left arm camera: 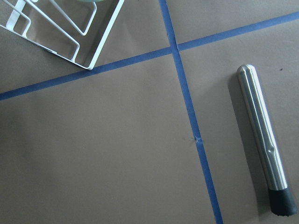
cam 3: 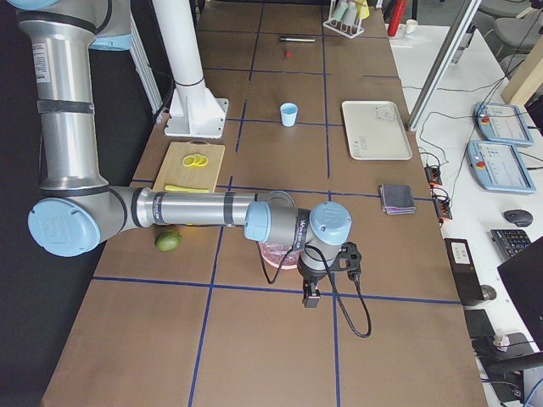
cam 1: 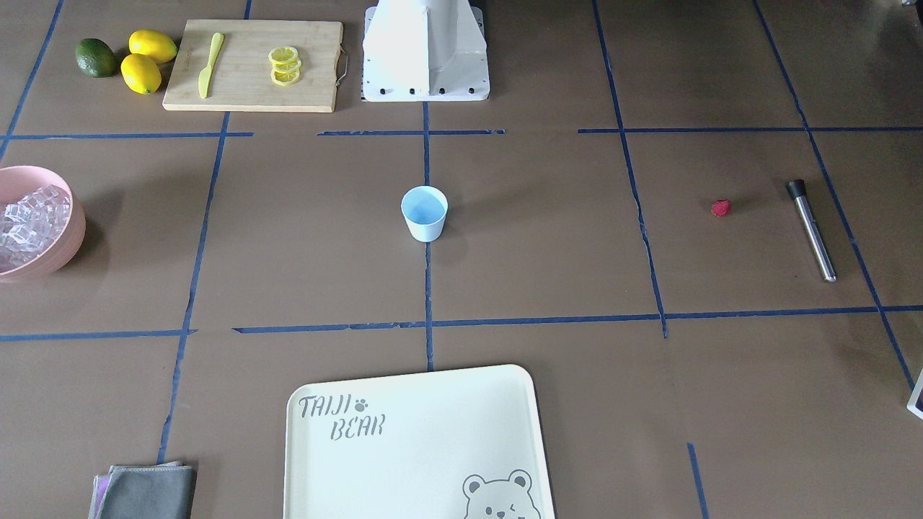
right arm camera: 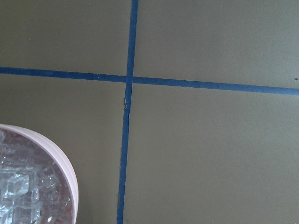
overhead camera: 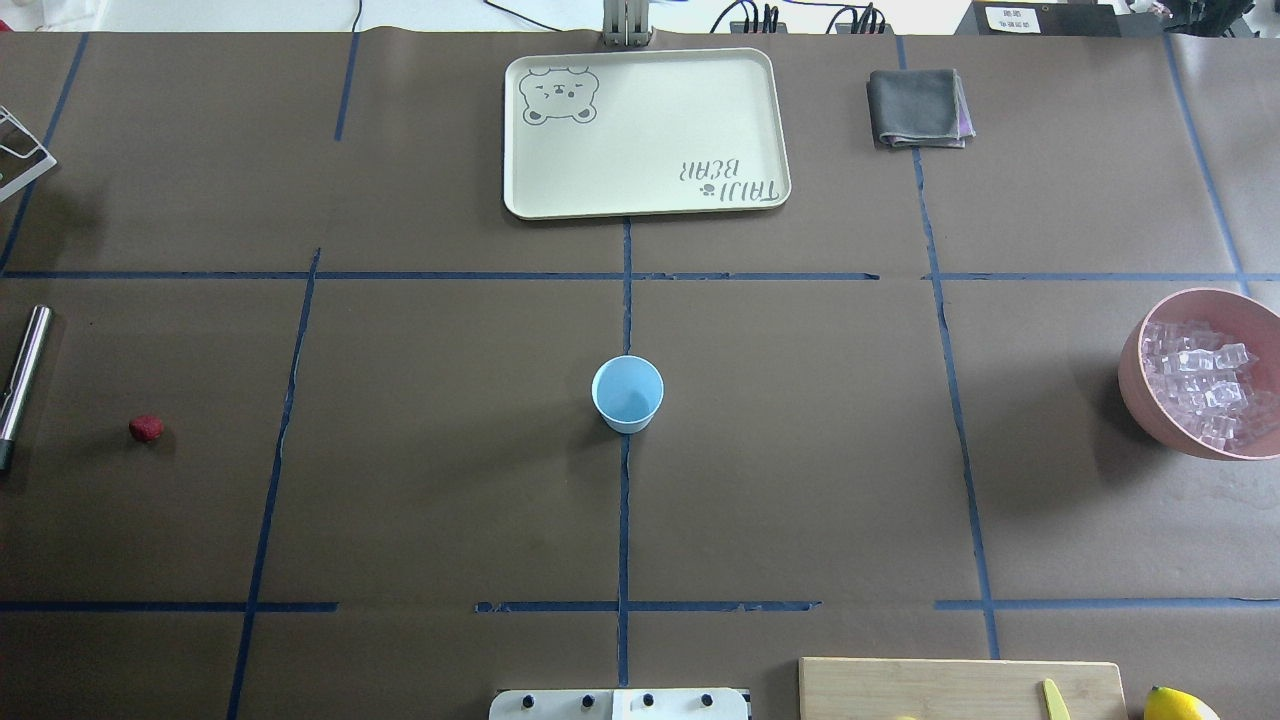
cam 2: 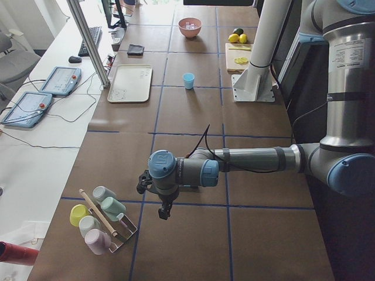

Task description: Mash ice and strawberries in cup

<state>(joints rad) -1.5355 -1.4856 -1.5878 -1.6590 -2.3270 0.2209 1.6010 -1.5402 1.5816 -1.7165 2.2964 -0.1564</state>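
Nothing in the cup [cam 1: 424, 213] yet: it stands upright and empty in the middle of the desk [cam 1: 548, 252], on the centre tape line. Ice [cam 1: 29, 223] is heaped in the pink bowl [cam 1: 72, 234] at the robot's right end. The strawberry [cam 1: 720, 208] lies at the left end near the muddler [cam 1: 811, 231], well apart from the cup. Left hand [cam 2: 164, 211] hangs near the muddler, right hand [cam 3: 310, 297] by the bowl; both are open. Step, by my reading: loading the cup. Next move calls for a small, careful pinch on ice or berry, then a carry to the cup.

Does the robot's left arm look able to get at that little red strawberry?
Probably yes: the strawberry lies alone on open table, apart from the metal muddler, and the left gripper hangs over that same end, nothing between.
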